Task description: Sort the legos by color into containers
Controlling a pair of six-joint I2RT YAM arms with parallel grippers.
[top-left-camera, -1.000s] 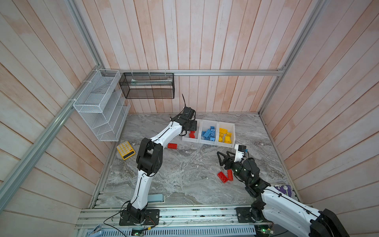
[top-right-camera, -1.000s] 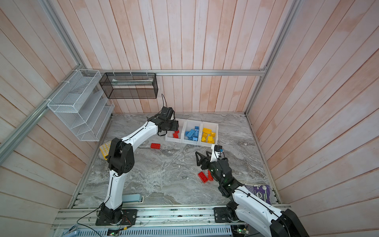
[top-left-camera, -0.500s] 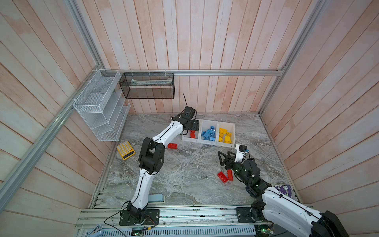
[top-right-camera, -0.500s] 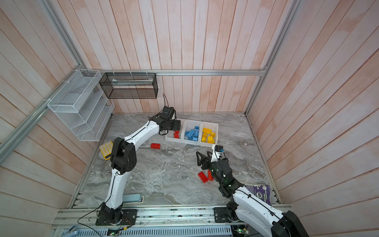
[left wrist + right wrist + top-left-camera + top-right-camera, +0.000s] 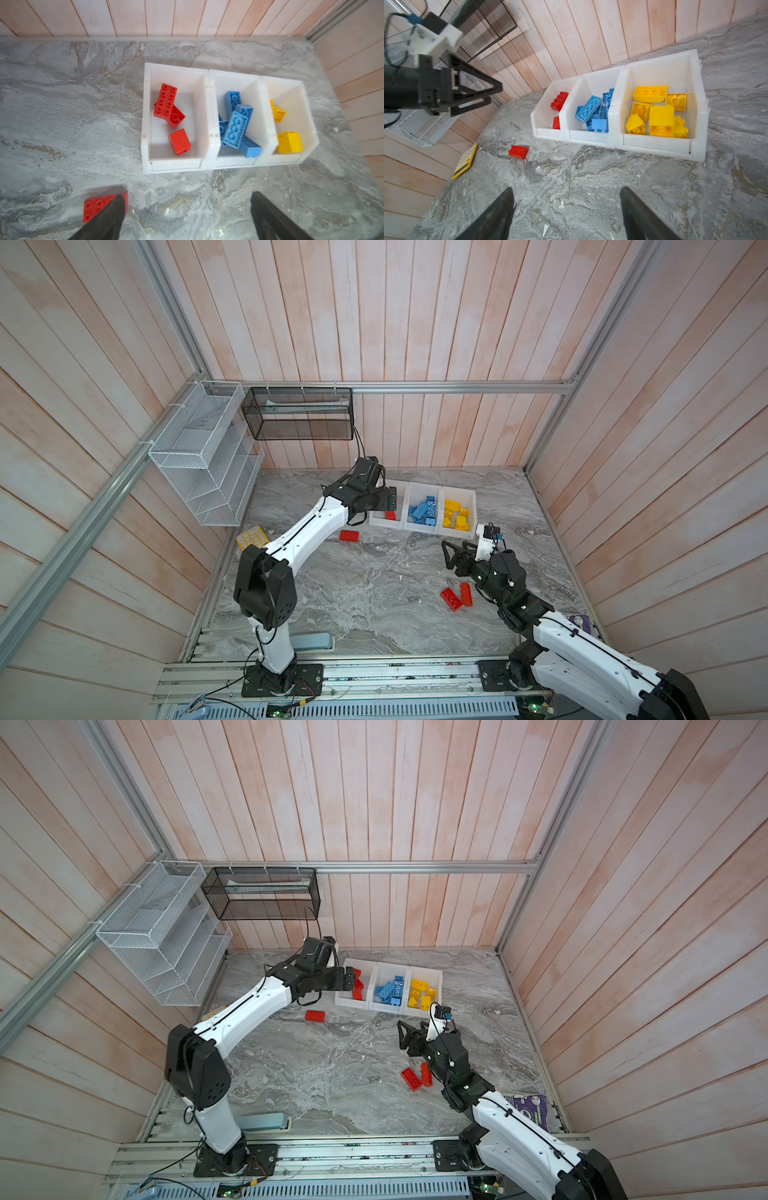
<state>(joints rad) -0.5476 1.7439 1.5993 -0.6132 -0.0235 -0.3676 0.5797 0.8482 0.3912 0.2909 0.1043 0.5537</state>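
The table [image 5: 374, 593] looks like grey stone with swirly marks, and it is dull. The walls [image 5: 374, 323] are wood boards painted pale, with pink showing through. The bins [image 5: 654, 143] are smooth white plastic that lets a little light through. The red bricks [image 5: 165, 101], blue bricks [image 5: 235, 129] and yellow bricks [image 5: 289, 142] are hard, shiny plastic with round bumps. The rack [image 5: 199, 464] is white wire mesh and the basket [image 5: 299, 423] is black wire mesh. The rail [image 5: 415, 386] is bare silver metal. The arms [image 5: 307, 526] have smooth white shells with dull black parts.

We find containers [image 5: 420, 528] at rear of table [image 5: 374, 580], legos [image 5: 424, 510] inside; single lego [image 5: 349, 535] left-front of them, lego pair [image 5: 452, 599] front-right, calculator [image 5: 251, 536] far left.
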